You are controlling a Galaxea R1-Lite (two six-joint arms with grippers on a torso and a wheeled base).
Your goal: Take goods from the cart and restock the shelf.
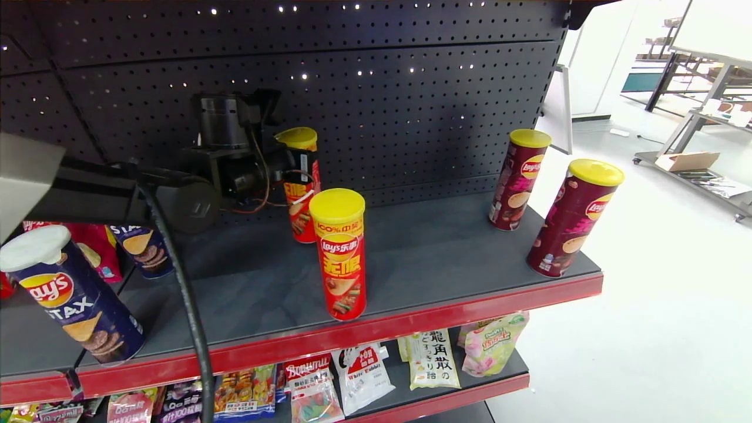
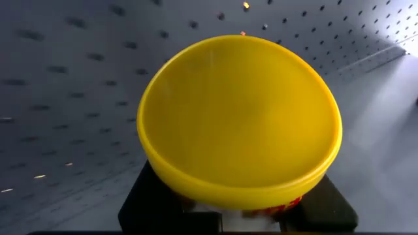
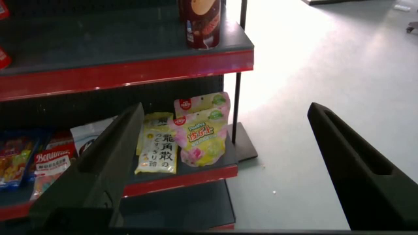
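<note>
A: What does your left wrist view add?
B: The yellow lid (image 2: 238,117) from above. Head view: your left gripper (image 1: 289,171) is clamped on the red can (image 1: 302,194), upright at the shelf (image 1: 446,252) back.
A: Right side?
B: Right gripper (image 3: 225,108) fingers are wide apart, facing the snack bags (image 3: 199,134). Second red can (image 1: 339,252) stands at 5 o'clock of the held one, maroon can (image 1: 520,179) at 3.

The end effector (image 2: 238,217) grips a yellow-lidded chip can (image 2: 240,117) (perforated panel (image 2: 65,98) behind).

Open shelf (image 1: 435,258) between front red chip can (image 1: 339,252) and rear maroon can (image 1: 520,179), front maroon can (image 1: 573,217) at right edge, rear red chip can (image 1: 301,182) behind, blue can (image 1: 70,296) far left
</note>
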